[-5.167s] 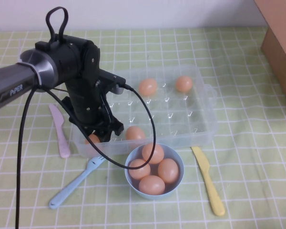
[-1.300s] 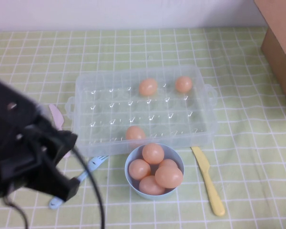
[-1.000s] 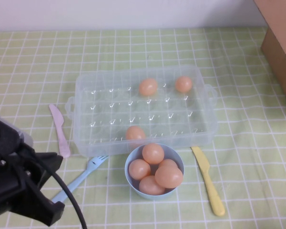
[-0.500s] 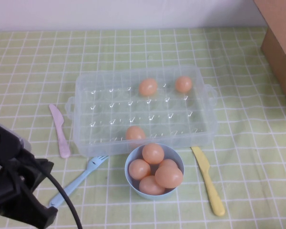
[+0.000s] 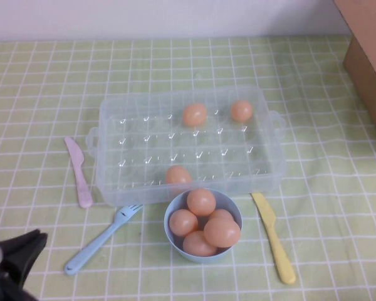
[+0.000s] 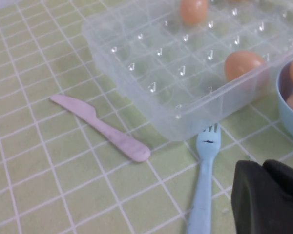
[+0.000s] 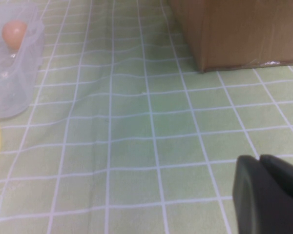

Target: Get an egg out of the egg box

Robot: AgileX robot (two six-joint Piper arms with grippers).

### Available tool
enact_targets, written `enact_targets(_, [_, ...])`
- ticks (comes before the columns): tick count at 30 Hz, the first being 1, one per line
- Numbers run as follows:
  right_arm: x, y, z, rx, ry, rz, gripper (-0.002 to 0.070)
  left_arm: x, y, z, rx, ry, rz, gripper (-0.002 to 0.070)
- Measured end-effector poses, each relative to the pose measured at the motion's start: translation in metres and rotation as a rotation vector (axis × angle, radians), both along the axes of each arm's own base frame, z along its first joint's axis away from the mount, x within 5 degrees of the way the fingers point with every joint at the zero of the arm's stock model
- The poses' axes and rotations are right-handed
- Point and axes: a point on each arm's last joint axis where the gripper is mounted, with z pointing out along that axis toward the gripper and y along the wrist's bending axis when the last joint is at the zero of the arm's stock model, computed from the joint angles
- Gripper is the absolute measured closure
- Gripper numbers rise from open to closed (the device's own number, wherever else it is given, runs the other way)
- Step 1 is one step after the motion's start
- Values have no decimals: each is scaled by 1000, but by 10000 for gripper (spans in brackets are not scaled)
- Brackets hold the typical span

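Observation:
The clear egg box point(image 5: 131, 182) lies mid-table and holds three orange-tan eggs: two at the back point(image 5: 194, 115) point(image 5: 241, 110) and one at the front point(image 5: 177, 175). My left gripper point(image 5: 36, 239) is shut and empty at the near-left corner, well away from the box. In the left wrist view its fingers point(image 6: 264, 168) are pressed together above the cloth beside the blue fork point(image 6: 205, 185), with the box point(image 6: 151, 97) and an egg point(image 6: 243, 66) ahead. My right gripper point(image 7: 260, 163) is shut and empty over bare cloth, outside the high view.
A light-blue bowl point(image 5: 170, 237) holding several eggs stands in front of the box. A pink knife point(image 5: 78, 172) lies to the box's left, a blue fork point(image 5: 103, 238) at front left, a yellow knife point(image 5: 272, 238) at front right. A cardboard box point(image 5: 370, 56) stands at the far right.
My left arm has pulled back from the box's front-left corner to the near-left corner, almost out of view. The egg from that corner is gone and the bowl holds one more.

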Motion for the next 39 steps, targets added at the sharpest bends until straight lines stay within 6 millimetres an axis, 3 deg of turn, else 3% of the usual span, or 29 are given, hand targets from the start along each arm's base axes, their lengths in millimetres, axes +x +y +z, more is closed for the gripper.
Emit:
enact_targets(6, [0,0,0,0,0,0,694,-21,24,-40,-158,-61,150,677])
enact_targets(10, [0,0,0,0,0,0,694,-32,34,-56,-206,-134,236,677])
enact_targets(18, [0,0,0,0,0,0,694,-41,42,-56,-146,-254,287,677])
enact_targets(26, [0,0,0,0,0,0,694,-48,43,-69,-105,-128,306,677])
enact_targets(39, [0,0,0,0,0,0,694,-48,47,-70,-64,-132,362,678])
